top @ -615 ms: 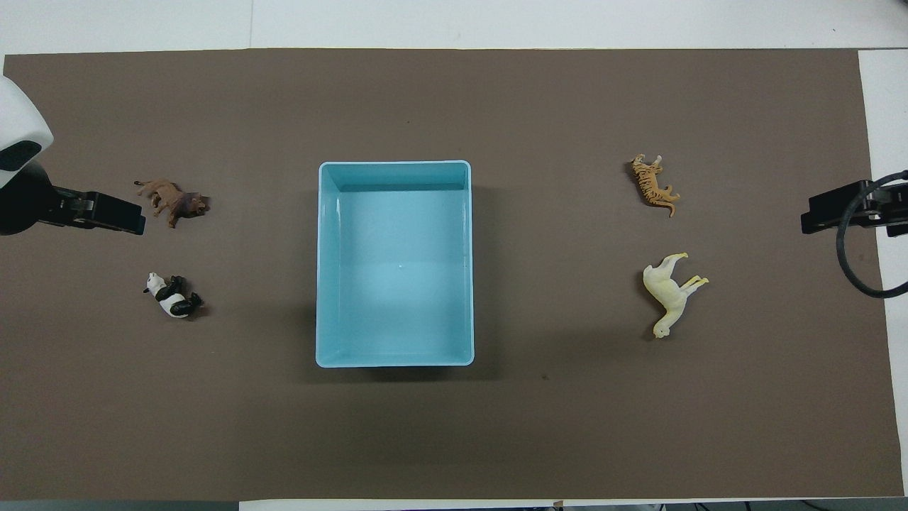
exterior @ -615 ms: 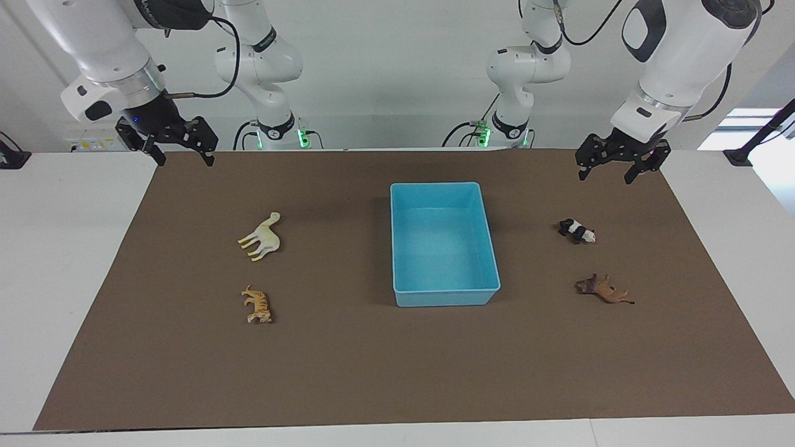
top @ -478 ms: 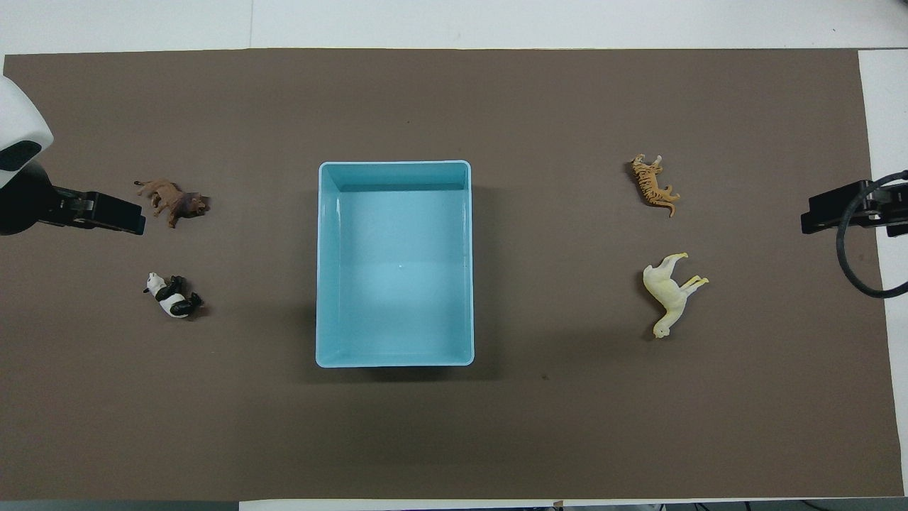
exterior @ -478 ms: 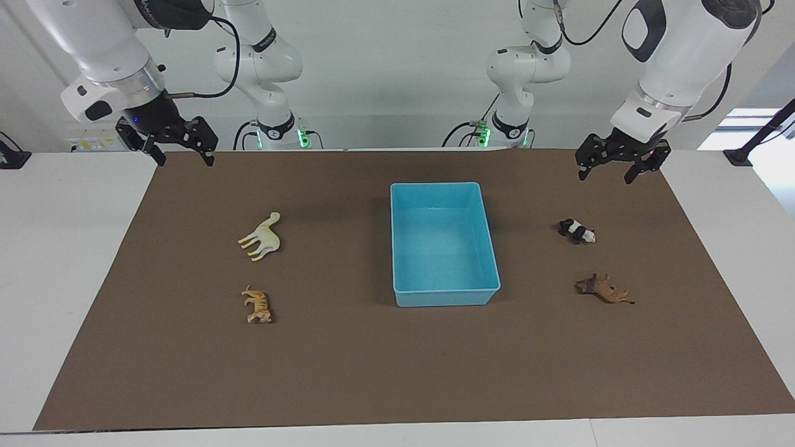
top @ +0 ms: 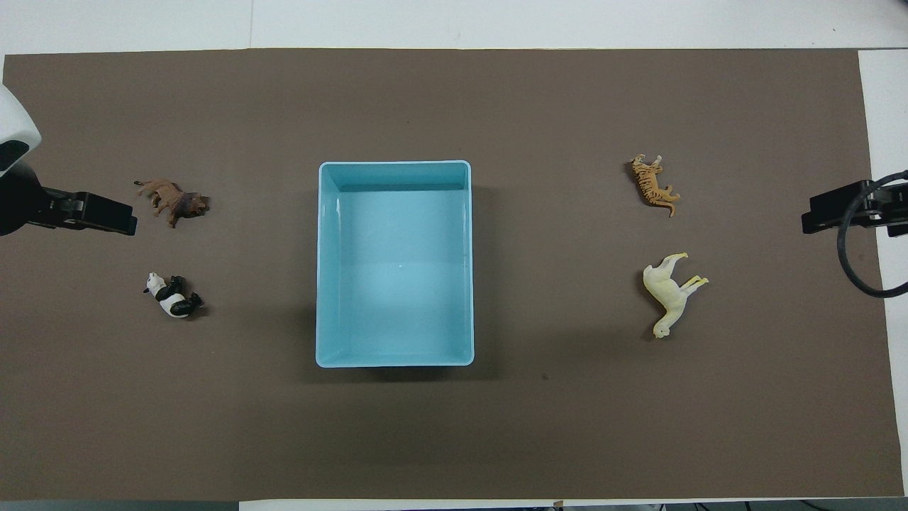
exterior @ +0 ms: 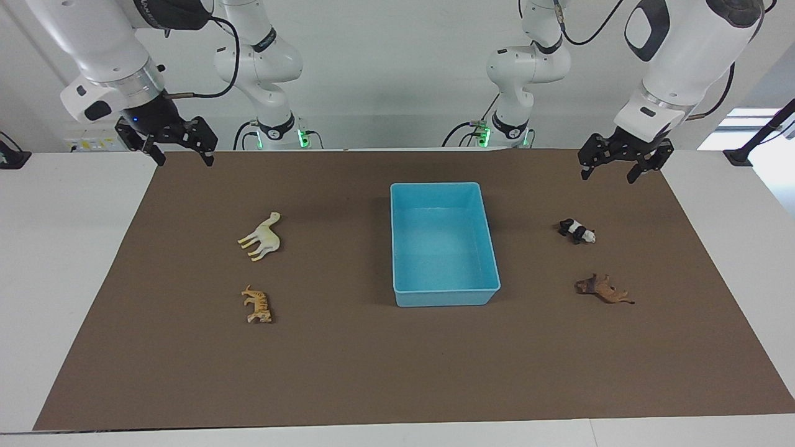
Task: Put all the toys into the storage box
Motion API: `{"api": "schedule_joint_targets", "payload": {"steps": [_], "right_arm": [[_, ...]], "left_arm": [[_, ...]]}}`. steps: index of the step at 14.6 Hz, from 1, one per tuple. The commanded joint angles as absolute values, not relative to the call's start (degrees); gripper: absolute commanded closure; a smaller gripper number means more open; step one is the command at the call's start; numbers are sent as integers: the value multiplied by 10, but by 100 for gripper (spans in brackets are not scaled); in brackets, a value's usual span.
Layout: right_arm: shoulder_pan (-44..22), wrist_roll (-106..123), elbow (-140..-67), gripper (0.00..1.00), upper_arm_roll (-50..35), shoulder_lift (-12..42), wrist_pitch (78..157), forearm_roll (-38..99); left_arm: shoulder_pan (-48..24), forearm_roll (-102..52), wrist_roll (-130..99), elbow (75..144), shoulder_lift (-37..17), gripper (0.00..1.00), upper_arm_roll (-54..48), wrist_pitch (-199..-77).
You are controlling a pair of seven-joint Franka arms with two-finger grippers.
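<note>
Here all four toys lie on the bench around the empty box [exterior: 444,242]. Left end effector [exterior: 623,166] and right end effector [exterior: 180,151] hover, fingers apart; the left should descend squarely over the nearby panda [exterior: 577,230], straddling its body.

A white table [exterior: 74,261] carries a brown mat [exterior: 385,366]. On the mat, the blue box [exterior: 445,295] sits midway between the two raised grippers. Panda [exterior: 577,230] and brown animal [exterior: 604,290] lie near the left gripper [exterior: 617,169]; camel [exterior: 261,236] and tiger [exterior: 257,304] lie toward the right gripper [exterior: 181,156].
</note>
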State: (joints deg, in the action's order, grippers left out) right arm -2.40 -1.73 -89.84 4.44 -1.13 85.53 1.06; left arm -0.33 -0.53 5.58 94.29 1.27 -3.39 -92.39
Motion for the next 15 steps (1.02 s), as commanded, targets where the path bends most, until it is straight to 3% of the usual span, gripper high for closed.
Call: {"api": "schedule_joint_targets", "payload": {"steps": [1, 4, 6, 9, 11, 15], "right_arm": [[-17, -22, -896, 0, 40, -11, 849, 12], [-16, -23, -916, 0, 40, -20, 861, 12], [-18, -23, -973, 0, 40, -39, 925, 12], [-25, -23, -1085, 0, 36, -54, 1039, 12], [-38, 28, -1121, 0, 34, -48, 1083, 11], [-75, 107, -1210, 0, 34, -48, 1189, 11]], "left_arm": [[11, -4, 47, 1002, 51, 0, -26, -930], [45, -2, 47, 1111, 92, 0, -25, -1036], [49, -2, 44, 1165, 100, 0, -25, -1090], [55, -2, -62, 1234, 69, 0, -25, -1193], [57, -2, -134, 1259, 46, 0, -25, -1251], [80, -2, -273, 1267, -15, 0, -25, -1330]]}}
